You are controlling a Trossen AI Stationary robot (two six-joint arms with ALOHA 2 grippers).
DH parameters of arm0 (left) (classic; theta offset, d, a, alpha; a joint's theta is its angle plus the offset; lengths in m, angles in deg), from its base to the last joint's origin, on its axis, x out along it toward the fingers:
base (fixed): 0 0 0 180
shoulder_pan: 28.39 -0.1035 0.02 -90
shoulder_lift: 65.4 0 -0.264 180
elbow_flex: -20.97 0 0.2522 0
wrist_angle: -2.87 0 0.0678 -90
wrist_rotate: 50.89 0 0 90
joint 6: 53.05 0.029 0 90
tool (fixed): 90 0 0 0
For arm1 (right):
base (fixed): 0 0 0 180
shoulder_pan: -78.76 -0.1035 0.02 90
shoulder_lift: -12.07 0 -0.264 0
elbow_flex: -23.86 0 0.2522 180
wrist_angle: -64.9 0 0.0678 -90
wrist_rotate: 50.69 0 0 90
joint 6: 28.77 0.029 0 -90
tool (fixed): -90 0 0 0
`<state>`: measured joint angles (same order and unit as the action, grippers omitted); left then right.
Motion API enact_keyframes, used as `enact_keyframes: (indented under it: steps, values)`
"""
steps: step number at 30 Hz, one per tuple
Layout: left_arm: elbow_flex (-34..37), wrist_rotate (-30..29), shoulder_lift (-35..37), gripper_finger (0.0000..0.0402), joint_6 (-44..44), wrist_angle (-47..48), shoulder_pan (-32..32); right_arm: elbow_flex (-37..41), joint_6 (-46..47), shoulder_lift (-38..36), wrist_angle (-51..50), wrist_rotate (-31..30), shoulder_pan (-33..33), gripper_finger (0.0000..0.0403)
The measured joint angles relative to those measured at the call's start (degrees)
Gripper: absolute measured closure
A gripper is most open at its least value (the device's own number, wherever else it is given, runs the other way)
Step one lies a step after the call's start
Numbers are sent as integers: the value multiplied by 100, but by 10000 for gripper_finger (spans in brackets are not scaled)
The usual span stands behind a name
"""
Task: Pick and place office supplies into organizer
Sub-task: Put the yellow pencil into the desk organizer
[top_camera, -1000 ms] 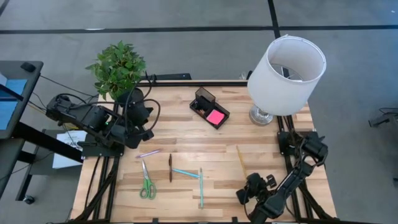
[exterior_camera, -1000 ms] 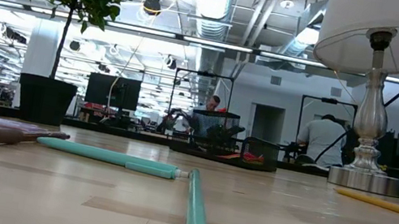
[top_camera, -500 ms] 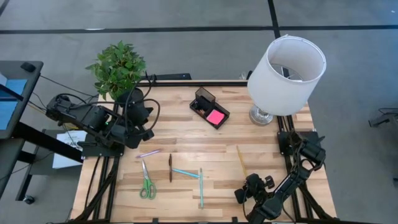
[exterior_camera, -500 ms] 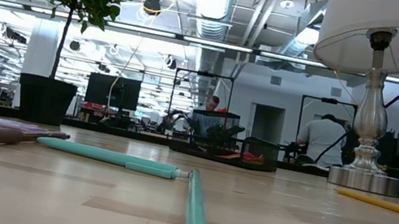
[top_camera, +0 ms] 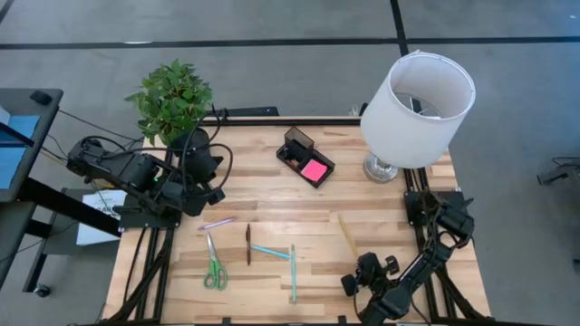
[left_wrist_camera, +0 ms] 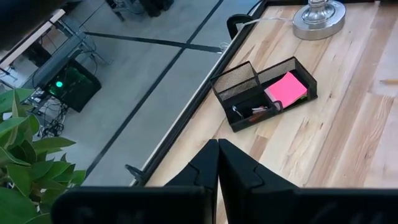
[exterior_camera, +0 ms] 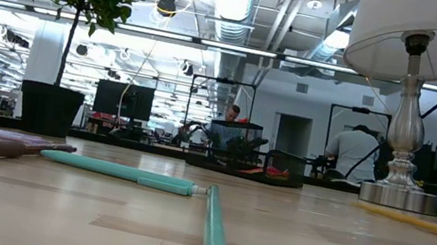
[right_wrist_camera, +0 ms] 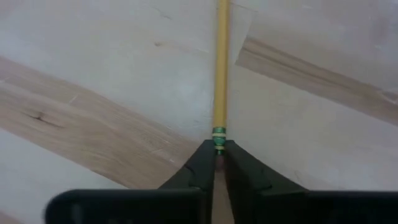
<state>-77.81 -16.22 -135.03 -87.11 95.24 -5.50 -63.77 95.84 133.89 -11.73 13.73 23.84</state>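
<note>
only at the right wrist: right tool (right_wrist_camera: pixel 217 157) clenched on yellow pencil (right_wrist_camera: pixel 220 68).

Black mesh organizer (top_camera: pixel 298 150): back centre of the counter, pink sticky-note pad (top_camera: pixel 315 170) in its low tray. Yellow pencil (top_camera: pixel 347 232): flat, front right, eraser end pinched. Green-handled scissors (top_camera: pixel 213 263), dark pen (top_camera: pixel 248 244), two teal pens (top_camera: pixel 293 273): flat, front left.

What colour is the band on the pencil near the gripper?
Green, on the yellow pencil; clearest in the right wrist view.
</note>
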Motion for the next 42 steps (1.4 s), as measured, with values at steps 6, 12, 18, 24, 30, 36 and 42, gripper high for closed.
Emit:
enact_keyframes:
  steps: [6, 12, 18, 24, 30, 36, 42]
  values:
    - [0, -4, 0, 401, -28, -5, 0, 7, -4, 9, -37, -244, -2, 383]
    - [2, -96, 0, 401, 38, -169, 0, -24, -82, -65, -340, -648, 109, 398]
    - [3, -7, -97, 401, 99, -417, -2, -183, -614, -84, -328, -1232, 458, 394]
    - [4, 577, -573, 401, 461, -338, -13, -401, -1379, -92, -348, -1820, 844, 401]
    - [4, 389, -1079, 401, 1117, -302, -33, -826, -1868, -99, -922, -2119, 1167, 402]
    - [4, 1011, -1377, 401, 1483, -317, -183, -1275, -2521, -109, -1044, -2267, 1325, 402]
    - [4, 2039, -2003, 401, 3080, -1484, -189, -1720, -1899, -109, -2056, -2499, 964, 402]
